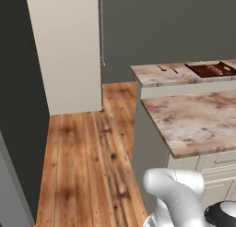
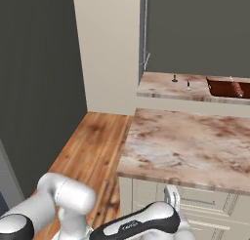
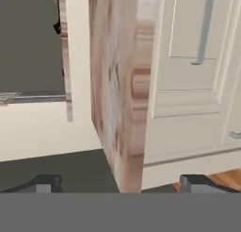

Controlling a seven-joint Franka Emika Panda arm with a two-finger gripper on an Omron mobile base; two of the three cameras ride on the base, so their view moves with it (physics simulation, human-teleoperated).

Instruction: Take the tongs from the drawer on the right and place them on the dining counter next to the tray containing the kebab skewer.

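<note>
Left base view: wood plank floor (image 1: 87,161) on the left, cream tall cabinet (image 1: 67,50) against a dark grey wall, white arm (image 1: 184,198) rising at lower right. 2 marbled stone tops on the right: a near slab (image 1: 193,122) over cream drawer fronts, and beyond it the dining counter (image 1: 152,74), a long slab running left to right.

Item 1, tray (image 1: 212,69): dark reddish-brown, shallow, on the far right part of the dining counter, cut by the frame edge. Long axis runs along the counter, left to right. A brownish item lies inside; detail too small to name. 2 small dark objects (image 1: 168,70) stand on the counter left of the tray, apart from it.

Right base view: same counter and tray (image 2: 227,88) from the other side; the tray's inner wall and a reddish stick-like item in it read more clearly here. This view also gives a drawer handle (image 2: 195,201) under the near slab, just beyond the arm's dark-banded link.

Hand view: rolled sideways; cream panelled drawer fronts (image 3: 193,85) with 2 grey bar handles (image 3: 204,28), and the marbled slab edge (image 3: 110,94). Gripper (image 3: 120,184): 2 dark fingertips (image 3: 47,183) set wide apart, released, nothing between them.

Tongs: not located.
</note>
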